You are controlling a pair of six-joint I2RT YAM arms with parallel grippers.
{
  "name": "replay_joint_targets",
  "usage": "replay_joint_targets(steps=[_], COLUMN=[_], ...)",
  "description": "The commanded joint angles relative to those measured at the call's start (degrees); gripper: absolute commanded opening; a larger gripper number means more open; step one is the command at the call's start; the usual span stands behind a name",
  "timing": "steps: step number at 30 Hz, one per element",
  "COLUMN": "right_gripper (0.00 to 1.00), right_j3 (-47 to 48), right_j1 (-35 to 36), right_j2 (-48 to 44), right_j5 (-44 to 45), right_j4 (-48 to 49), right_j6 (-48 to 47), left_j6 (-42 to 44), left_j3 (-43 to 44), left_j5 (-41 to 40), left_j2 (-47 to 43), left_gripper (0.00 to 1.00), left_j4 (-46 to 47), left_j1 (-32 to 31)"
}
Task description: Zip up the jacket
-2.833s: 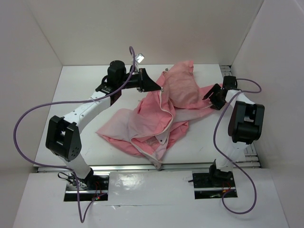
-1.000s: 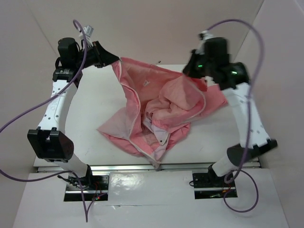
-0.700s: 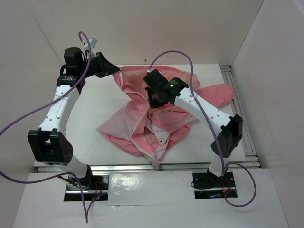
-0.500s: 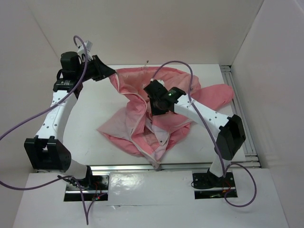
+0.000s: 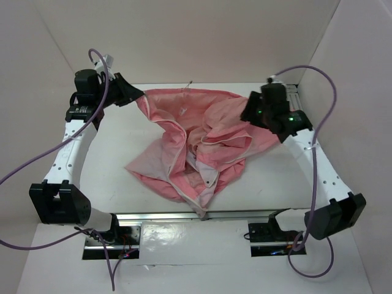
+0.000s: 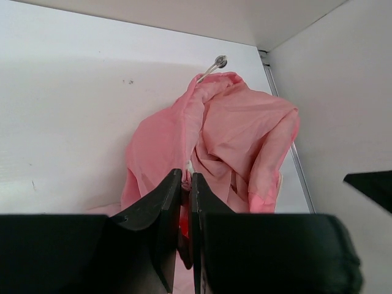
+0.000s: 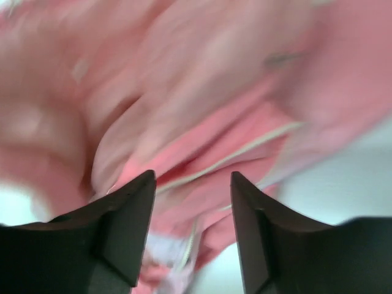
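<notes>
The salmon-pink jacket [image 5: 196, 138] lies crumpled across the middle of the table, its paler lining and light zipper [image 5: 179, 156] showing along the left and front folds. My left gripper [image 5: 136, 95] is at the far left and is shut on the jacket's far-left edge, holding it lifted; the left wrist view shows the fabric [image 6: 233, 144] pinched between the closed fingers [image 6: 174, 202]. My right gripper [image 5: 248, 116] hovers over the jacket's right side, jaws open and empty. The right wrist view is blurred and shows pink cloth and a pale zipper line [image 7: 245, 150] below the gripper [image 7: 193, 184].
White walls enclose the table on three sides. A metal rail [image 5: 309, 147] runs along the right edge and another [image 5: 184, 215] along the front. Purple cables loop from both arms. Bare table [image 5: 110, 153] lies left of the jacket.
My right arm swung from over the jacket's centre out to its right side, with its jaws open. The left gripper kept its hold and moved out to the far left. The jacket's far edge spread wider.
</notes>
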Motion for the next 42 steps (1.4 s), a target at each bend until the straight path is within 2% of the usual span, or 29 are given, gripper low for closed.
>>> replay_joint_targets(steps=[1,3,4,6,11,14,19,25,28,29,30,34,37,42], right_gripper=[0.65,0.73,0.73,0.74,0.82,0.86,0.83,0.69,0.51,0.42,0.26,0.0,0.0,0.0], right_j3=[-5.3,-9.1,-10.4,-13.3,-15.3,-17.6,-19.4,-24.0,-24.6,-24.6,-24.6,-24.0,-24.0,-18.7], right_j1=[-10.2,-15.6,-17.6,-20.8,-23.0,-26.3,-27.1,-27.1,-26.5,-26.5,-26.5,-26.5,-26.5,-24.3], right_j2=[-0.7,-0.1,1.4,2.6,9.0,11.0,14.4,17.2,17.8,17.8,16.9,12.5,8.4,-0.1], right_j5=[-5.8,-8.1,-12.8,-15.5,-17.6,-24.5,-27.8,-33.5,-33.5,-33.5,-33.5,-31.4,-30.7,-26.2], right_j4=[1.7,5.0,6.6,11.4,16.5,21.3,26.4,32.4,33.0,33.0,32.3,28.8,25.2,12.0], right_j6=[1.0,1.0,1.5,2.0,2.8,6.3,10.6,15.8,16.4,16.4,16.4,14.2,12.1,7.5], left_j6=[-0.8,-0.8,-0.8,-0.8,-0.3,-0.3,-0.3,-0.3,0.2,0.2,0.2,0.2,0.2,-0.3], left_j3=[0.2,0.2,0.2,0.2,0.7,1.2,1.2,1.2,1.2,1.2,1.2,1.2,1.2,2.9], left_j5=[1.4,1.4,1.4,1.9,2.5,2.5,2.5,2.5,2.5,2.5,2.5,2.0,2.0,2.0], left_j2=[-1.1,-1.1,-1.1,-1.1,-0.6,-0.6,-0.1,-0.1,-0.1,-0.1,-0.1,-0.1,0.5,1.5], left_gripper=[0.0,0.0,0.0,0.0,0.0,0.0,0.0,0.0,0.0,0.0,0.0,0.0,0.0,0.0], left_j4=[2.3,2.3,2.3,2.3,2.3,2.3,2.3,2.3,2.3,2.3,2.3,2.3,2.8,2.8], left_j1=[-0.2,-0.9,-0.9,-0.9,-2.0,-2.0,-3.1,-3.1,-3.1,-3.1,-3.1,-3.1,-3.1,-3.1])
